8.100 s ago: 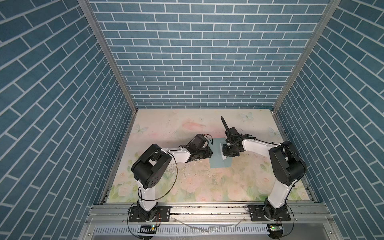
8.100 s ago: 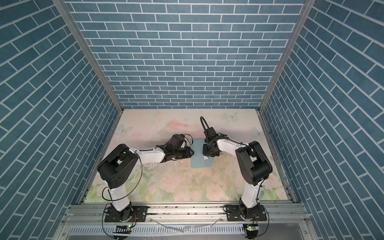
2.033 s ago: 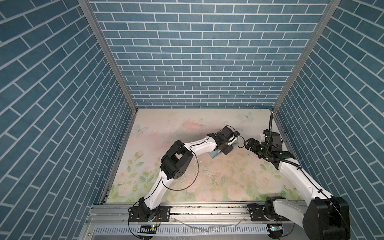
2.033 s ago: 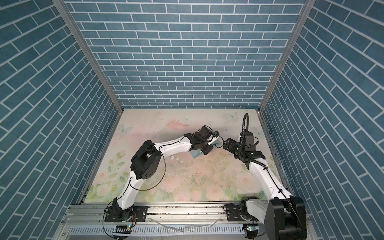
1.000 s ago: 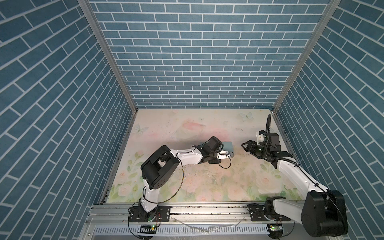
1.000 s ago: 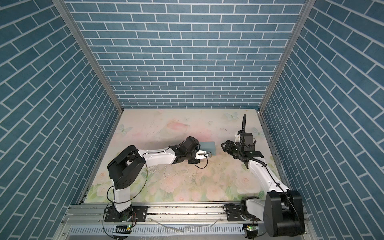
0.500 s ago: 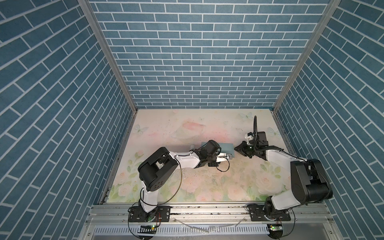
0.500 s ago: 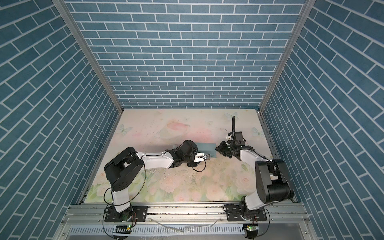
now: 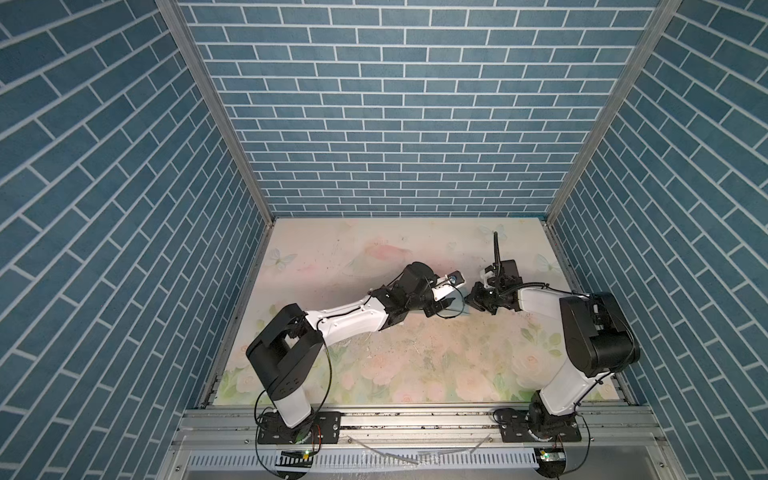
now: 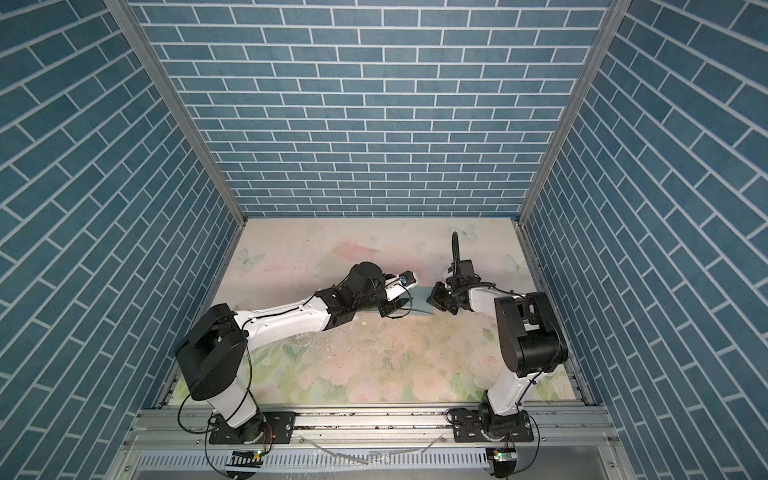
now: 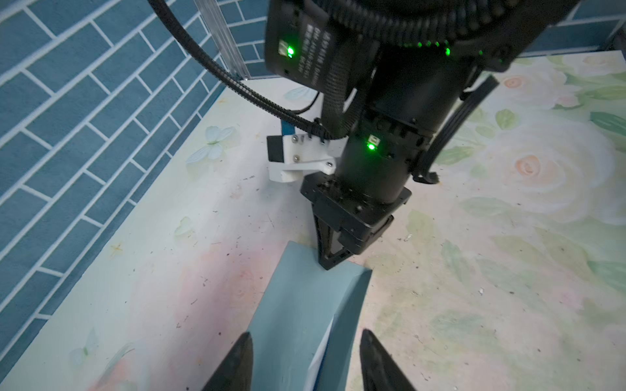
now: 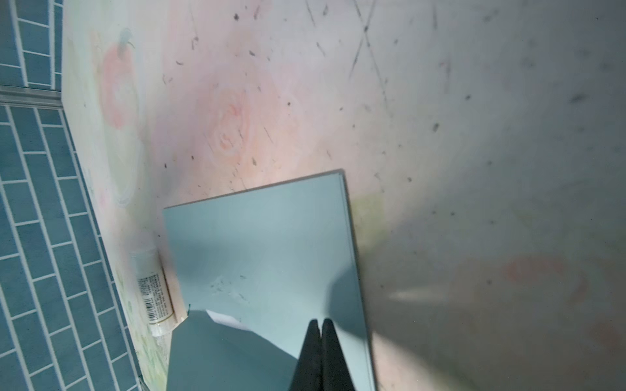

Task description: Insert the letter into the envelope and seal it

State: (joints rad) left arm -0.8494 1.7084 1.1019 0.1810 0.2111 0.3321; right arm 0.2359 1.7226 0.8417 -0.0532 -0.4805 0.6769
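The teal envelope [image 11: 301,304] lies on the floral table between the two arms, also seen in a top view [image 10: 420,305] and in the right wrist view [image 12: 264,243]. A white sliver of the letter [image 11: 320,355] peeks from under its flap, and shows again as the letter's corner [image 12: 222,318]. My left gripper [image 11: 306,338] is open above the envelope. My right gripper [image 12: 320,323] is shut, and its tips rest on the envelope's face. From the left wrist view the right gripper [image 11: 330,264] meets the envelope's far end.
A white glue stick [image 12: 154,291] with a barcode lies beside the envelope's short left end. The blue brick side wall [image 11: 84,135] and a metal corner post [image 11: 223,37] stand close behind the right arm. Both arms [image 9: 353,320] [image 9: 540,301] reach in over the table's middle.
The right arm has swung in from the right side to the envelope and its jaws have closed. The left gripper has lifted and hovers open above the envelope.
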